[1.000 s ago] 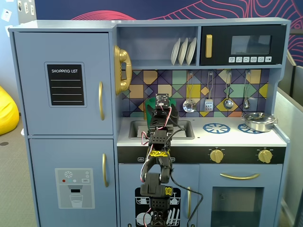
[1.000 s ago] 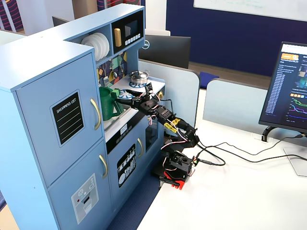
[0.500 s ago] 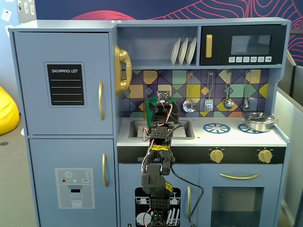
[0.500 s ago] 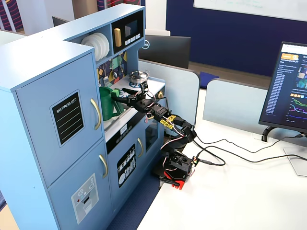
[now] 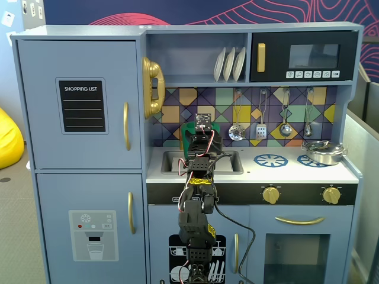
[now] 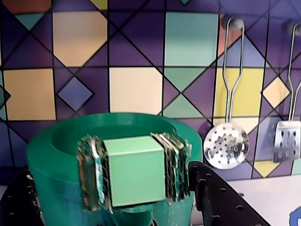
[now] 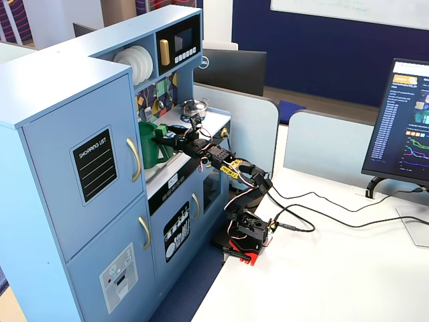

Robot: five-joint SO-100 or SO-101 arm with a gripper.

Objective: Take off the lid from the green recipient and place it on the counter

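The green recipient (image 6: 56,160) is a dark green cylinder that fills the lower wrist view, with a wide rim and a recessed top. It stands upright by the sink in a fixed view (image 7: 149,146). In the other fixed view only a green sliver (image 5: 217,131) shows behind the arm. My gripper (image 6: 135,172) reaches in level, and its padded fingers (image 6: 91,172) are shut on the light green block that is the knob of the recipient's lid. It also shows in a fixed view (image 7: 163,139). I see the green lid on top of the recipient. The white counter (image 5: 284,170) lies to the right.
The recessed sink (image 5: 232,163) is under the arm. A silver pan (image 5: 324,152) sits on the right burner ring. Utensils (image 6: 226,143) hang on the tiled backsplash. Plates (image 5: 230,63) stand on the shelf above. Cables trail from the arm's base (image 7: 244,235).
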